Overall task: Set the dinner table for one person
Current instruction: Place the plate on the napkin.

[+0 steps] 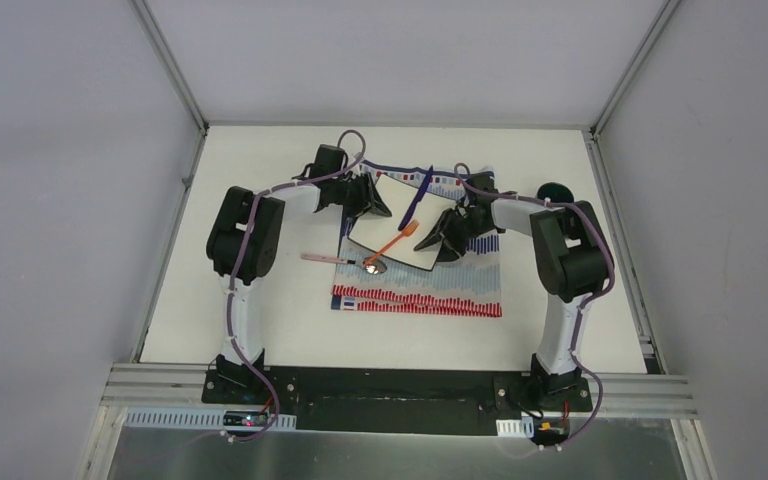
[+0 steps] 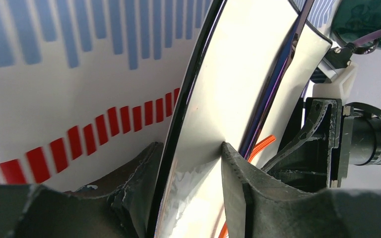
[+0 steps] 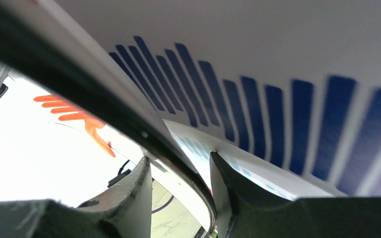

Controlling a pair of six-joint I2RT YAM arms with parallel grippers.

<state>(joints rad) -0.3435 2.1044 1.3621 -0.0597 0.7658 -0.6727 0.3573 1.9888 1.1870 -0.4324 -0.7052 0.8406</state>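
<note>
The white square plate (image 1: 385,212) with a black rim lies turned at an angle on the striped cloth (image 1: 430,295), in the middle of the white dinner table (image 1: 250,310). An orange fork (image 1: 397,240) and a dark blue knife (image 1: 416,197) lie on the plate. A spoon (image 1: 345,261) with a pink handle lies at the plate's near left edge. My left gripper (image 1: 370,200) is shut on the plate's far left edge (image 2: 198,124). My right gripper (image 1: 447,235) is shut on its right corner (image 3: 178,153). The fork shows in both wrist views (image 2: 264,145) (image 3: 74,115).
A dark green round object (image 1: 557,190) sits on the table behind my right arm. Grey aluminium rails (image 1: 170,215) edge the table on both sides. The cloth's blue bars fill much of the wrist views (image 2: 79,44) (image 3: 278,114).
</note>
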